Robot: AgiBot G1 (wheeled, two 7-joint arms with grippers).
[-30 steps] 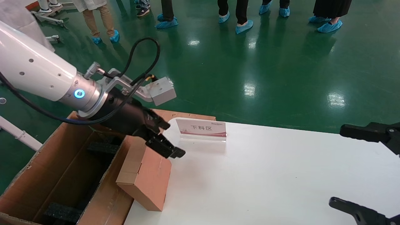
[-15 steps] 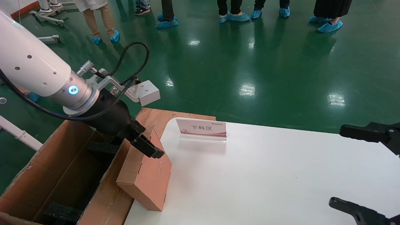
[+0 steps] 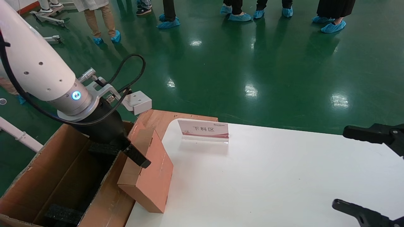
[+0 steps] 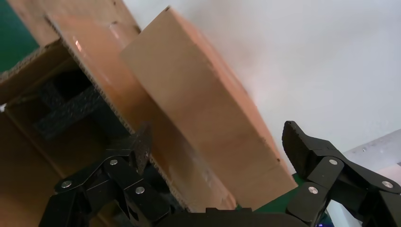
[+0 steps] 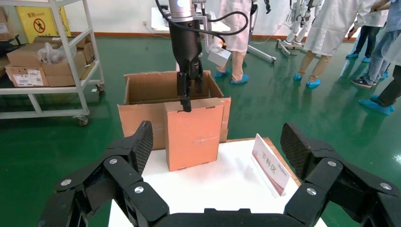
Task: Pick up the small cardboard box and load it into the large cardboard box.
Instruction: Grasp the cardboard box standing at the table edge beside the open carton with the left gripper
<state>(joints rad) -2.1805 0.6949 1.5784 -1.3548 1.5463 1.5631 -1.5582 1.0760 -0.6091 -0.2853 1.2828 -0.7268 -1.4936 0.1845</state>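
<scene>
The small cardboard box [image 3: 148,171] stands on end at the white table's left edge and leans against the large cardboard box [image 3: 47,151]. It also shows in the left wrist view [image 4: 203,104] and the right wrist view [image 5: 194,132]. My left gripper [image 3: 131,151] is open and points down over the small box's top. One finger [image 3: 138,156] is on each side of that top. In the left wrist view [image 4: 217,146] the jaws stand wide apart around the small box's end and the large box's wall [image 4: 118,109]. My right gripper [image 3: 340,167] is open and idle at the table's right side.
Black foam blocks [image 3: 102,148] sit inside the large box. A clear sign holder [image 3: 203,130] with red print stands at the back of the white table [image 3: 268,176]. People in blue shoe covers stand on the green floor behind. A metal shelf cart [image 5: 47,61] is beyond the large box.
My left gripper has moved left over the small box's top at the large box's edge. The small box and right arm have not moved.
</scene>
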